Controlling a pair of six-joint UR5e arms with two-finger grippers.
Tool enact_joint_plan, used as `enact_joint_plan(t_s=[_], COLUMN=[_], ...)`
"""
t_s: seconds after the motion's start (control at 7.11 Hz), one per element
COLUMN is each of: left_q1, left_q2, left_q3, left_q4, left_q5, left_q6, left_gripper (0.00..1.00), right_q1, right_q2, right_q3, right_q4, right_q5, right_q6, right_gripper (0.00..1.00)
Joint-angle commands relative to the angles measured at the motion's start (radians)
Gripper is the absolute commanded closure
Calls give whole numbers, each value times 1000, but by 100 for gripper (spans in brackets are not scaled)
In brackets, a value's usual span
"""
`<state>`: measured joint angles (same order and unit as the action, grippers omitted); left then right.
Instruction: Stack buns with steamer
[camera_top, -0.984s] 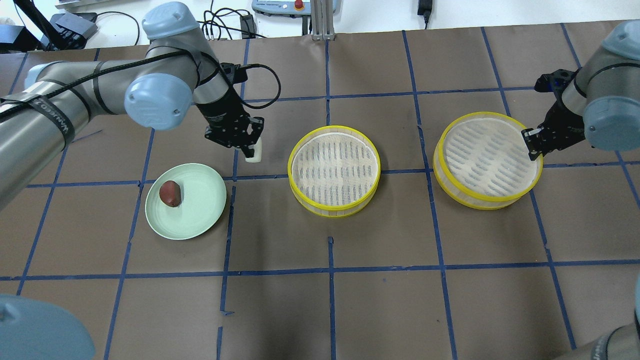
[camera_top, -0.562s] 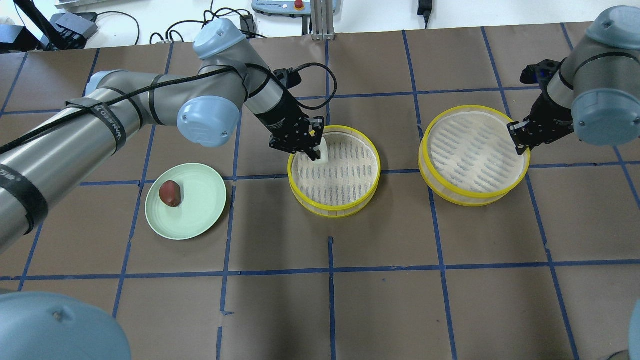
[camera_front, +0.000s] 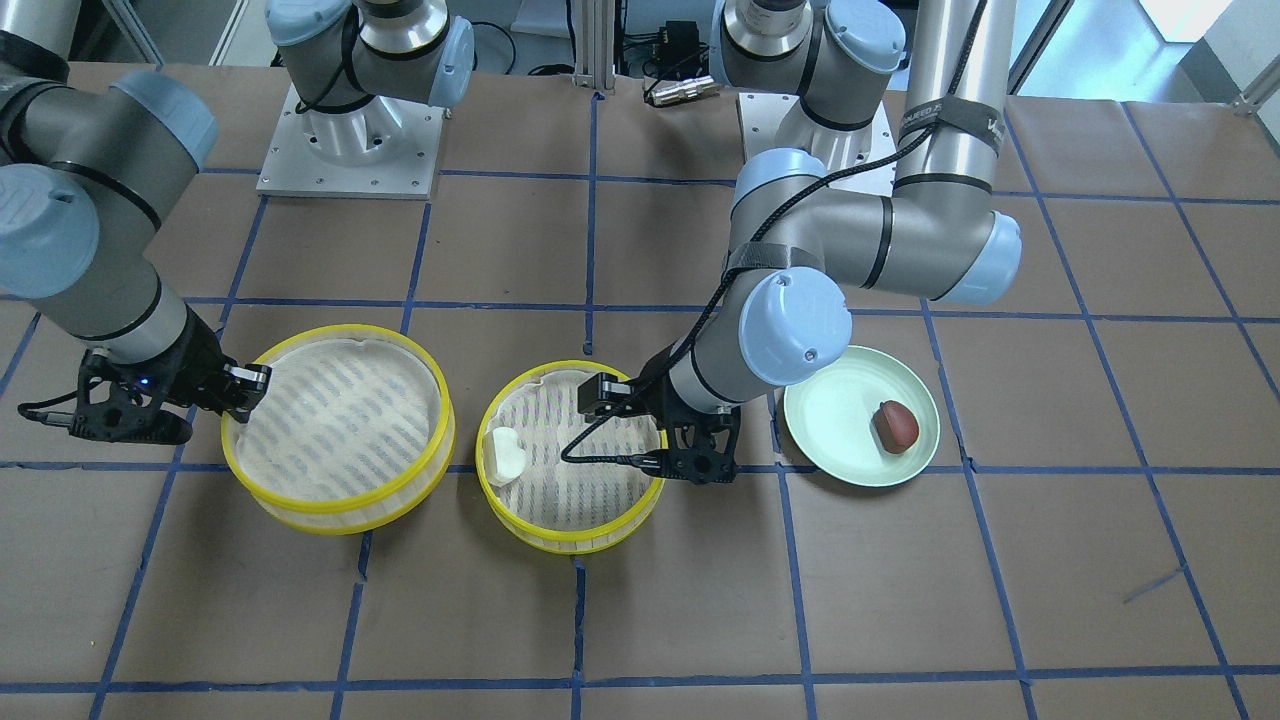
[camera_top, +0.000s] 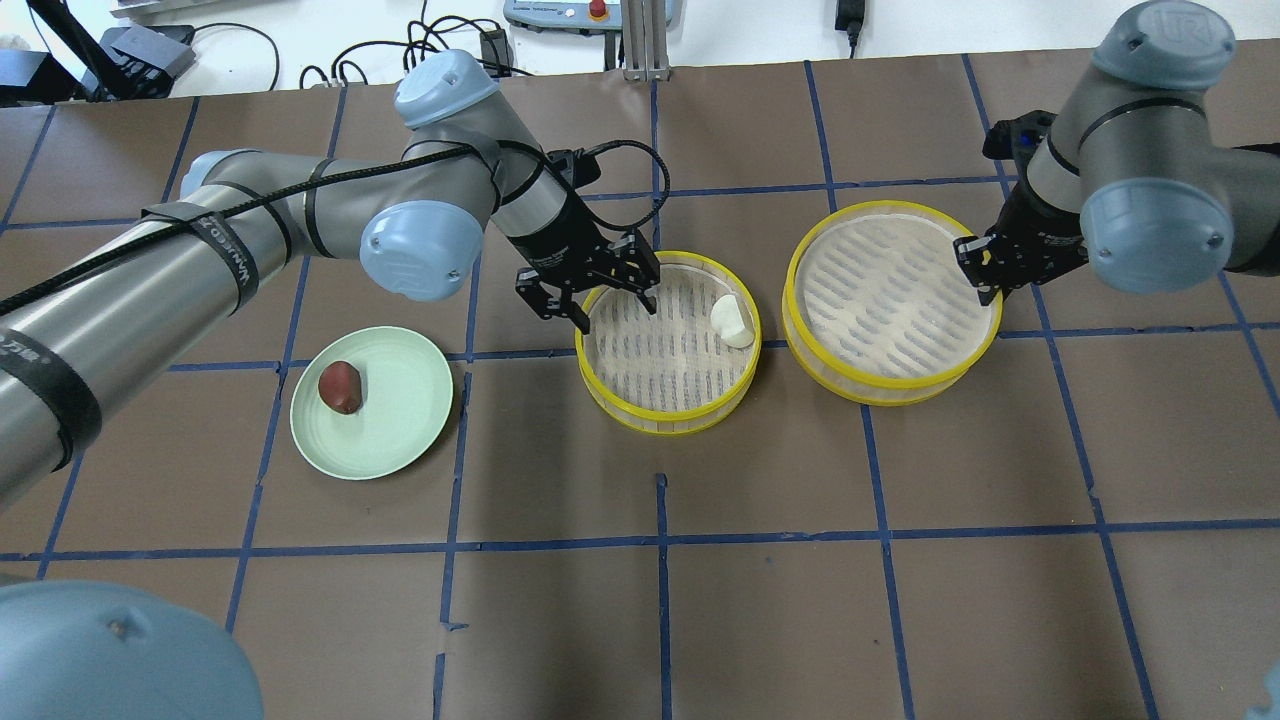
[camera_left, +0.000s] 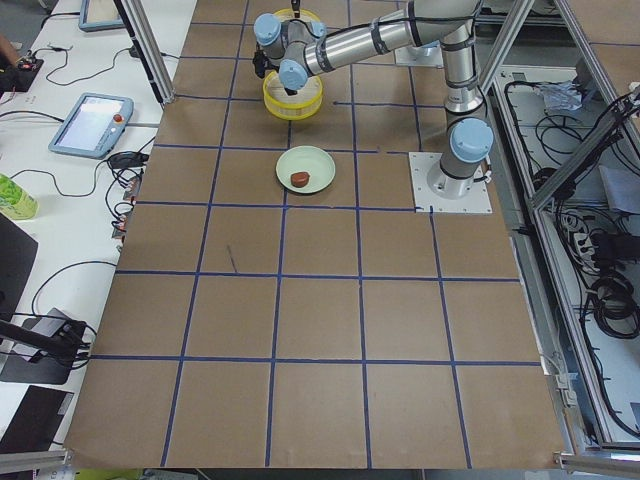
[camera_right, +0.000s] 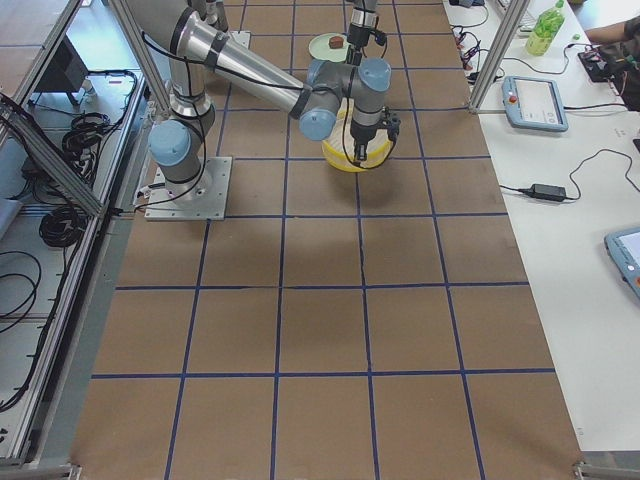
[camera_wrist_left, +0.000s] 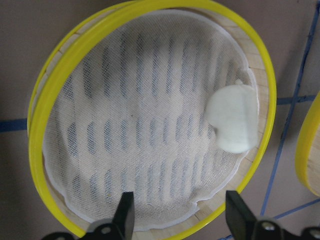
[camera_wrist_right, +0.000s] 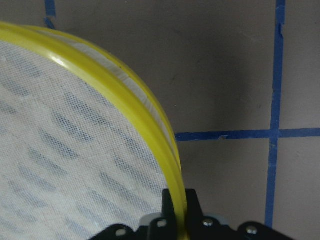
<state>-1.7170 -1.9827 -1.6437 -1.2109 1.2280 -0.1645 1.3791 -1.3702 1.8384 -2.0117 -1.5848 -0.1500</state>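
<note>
The white bun (camera_top: 733, 320) lies free inside the middle yellow-rimmed steamer (camera_top: 665, 420), near its right rim; it also shows in the left wrist view (camera_wrist_left: 232, 116) and the front view (camera_front: 506, 456). My left gripper (camera_top: 616, 310) is open and empty above that steamer's left rim. The dark red-brown bun (camera_top: 340, 386) sits on the pale green plate (camera_top: 400, 430). My right gripper (camera_top: 985, 285) is shut on the right rim of the second steamer (camera_top: 890, 385), as the right wrist view (camera_wrist_right: 177, 200) shows. That steamer is just right of the middle one.
The plate is left of the middle steamer, apart from it. Cables, a power brick (camera_top: 848, 15) and a control pendant (camera_top: 590, 12) lie beyond the table's far edge. Blue tape lines cross the brown table cover.
My left gripper carried the white bun from near the plate to the middle steamer, let it go and now stands open. My right gripper moved the second steamer leftward, close to the middle one.
</note>
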Motion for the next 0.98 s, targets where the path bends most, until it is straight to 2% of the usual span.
enact_joint_plan(t_s=[0.0,0.14,0.42,0.56,0.7,0.84], left_q1=[113,194,313,338,339,341], left_q2=[45,71,58,53,30,-5], left_q3=[-11,-22,-80,-135,-171,-180], left_q4=[-56,-114,-108,-95,4,28], left_q5=[166,260,439,483,501,542], left_q6=[143,310,523,548,547,545], left_gripper=[0,0,2,7,7,18], right_q1=[111,183,298,360,376,379], right_q2=[-20,-18,19,51,71,86], right_q3=[-20,-40,-51,-63,-89,-103], right_q4=[31,39,36,21,24,24], right_q5=[3,6,43,45,51,63], right_q6=[189,290,500,577,611,627], right_gripper=[84,84,84,84,84,84])
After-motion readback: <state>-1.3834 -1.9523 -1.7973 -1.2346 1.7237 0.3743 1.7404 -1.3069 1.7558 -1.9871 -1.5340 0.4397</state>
